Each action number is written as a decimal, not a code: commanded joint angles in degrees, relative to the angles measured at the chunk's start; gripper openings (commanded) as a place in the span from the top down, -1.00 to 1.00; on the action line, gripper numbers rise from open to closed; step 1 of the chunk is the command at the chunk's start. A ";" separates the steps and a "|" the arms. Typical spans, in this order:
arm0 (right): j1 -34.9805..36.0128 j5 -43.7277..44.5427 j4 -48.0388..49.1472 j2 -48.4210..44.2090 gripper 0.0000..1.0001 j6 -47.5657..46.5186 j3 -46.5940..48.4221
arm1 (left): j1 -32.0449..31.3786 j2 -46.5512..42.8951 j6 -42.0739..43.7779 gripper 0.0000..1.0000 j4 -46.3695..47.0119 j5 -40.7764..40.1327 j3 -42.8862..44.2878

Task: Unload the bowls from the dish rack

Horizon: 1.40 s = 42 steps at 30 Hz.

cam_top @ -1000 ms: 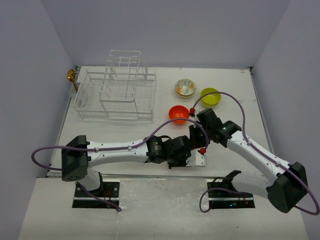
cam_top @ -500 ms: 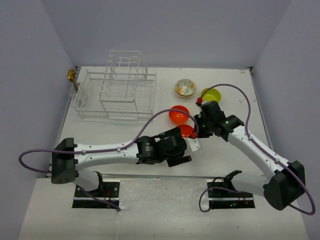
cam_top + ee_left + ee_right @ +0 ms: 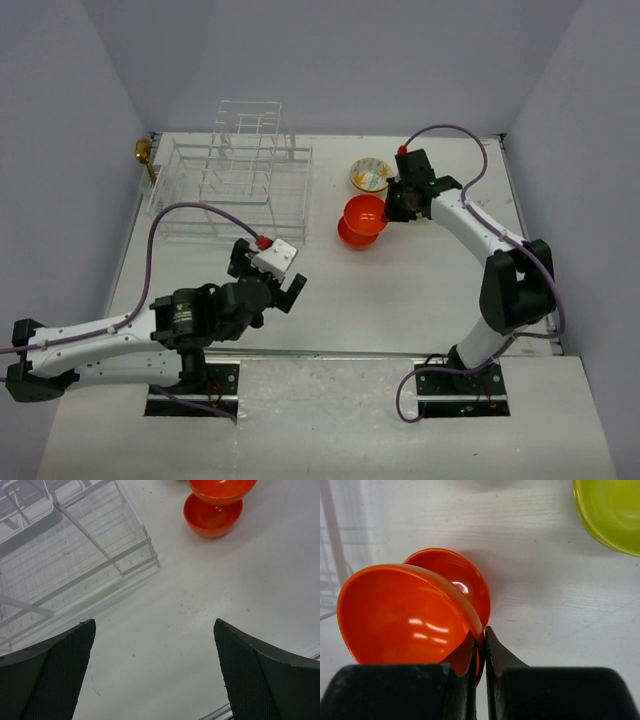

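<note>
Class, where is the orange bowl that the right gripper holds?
Top view: the held orange bowl hangs right of the dish rack, tilted just above a second orange bowl on the table, rim pinched by the right gripper.

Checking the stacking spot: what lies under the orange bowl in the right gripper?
A second orange bowl, upright on the table, partly beneath the held bowl. The held bowl covers part of it, so whether they touch cannot be told.

The dish rack (image 3: 232, 190) sits at the table (image 3: 420, 290)'s far-left corner. To its right, the upper bowl (image 3: 364, 213) hangs over the lower bowl (image 3: 348, 237), with the third bowl (image 3: 368, 176) behind them.
</note>
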 commanded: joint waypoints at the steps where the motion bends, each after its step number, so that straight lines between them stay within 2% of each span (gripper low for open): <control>1: -0.39 1.21 2.93 1.95 1.00 0.96 2.16 | 0.07 -2.29 -2.92 -1.00 -0.46 -3.66 -4.36; 10: -0.48 -2.04 5.13 5.21 1.00 1.22 1.20 | -0.01 -4.50 -5.03 -1.00 -0.73 -4.72 -4.82; 26: -0.39 -4.94 6.45 6.97 0.93 2.28 0.41 | -0.01 -2.30 -5.90 -1.00 -0.37 -3.23 -5.70; 27: -0.39 -5.12 6.54 7.05 0.85 2.28 0.32 | -0.01 -2.13 -5.91 -1.00 -0.37 -3.14 -5.61; 30: -0.39 -5.56 6.89 6.97 0.36 2.28 -0.21 | -0.01 -2.21 -6.26 -1.00 -0.37 -3.14 -5.87; 34: -0.39 -6.52 7.24 6.18 0.08 2.28 -1.09 | -0.01 -3.35 -8.01 -1.00 -0.20 -3.66 -6.49; 36: -0.39 -6.79 6.54 4.60 0.04 2.19 -0.91 | 0.07 -4.05 -10.81 -1.00 -0.81 -6.73 -7.01; 38: -0.39 -5.92 5.75 2.50 -0.11 2.01 -1.09 | 0.68 -4.50 -15.65 -1.00 -1.17 -9.46 -8.06; 40: -0.39 -4.16 4.61 -1.63 -0.30 1.66 -1.44 | 3.83 -4.59 -17.77 -1.00 0.76 -8.60 -8.94; 42: -0.56 -1.70 3.82 -5.66 -0.37 1.23 -1.79 | 7.87 -4.59 -17.68 -1.00 2.95 -6.14 -9.56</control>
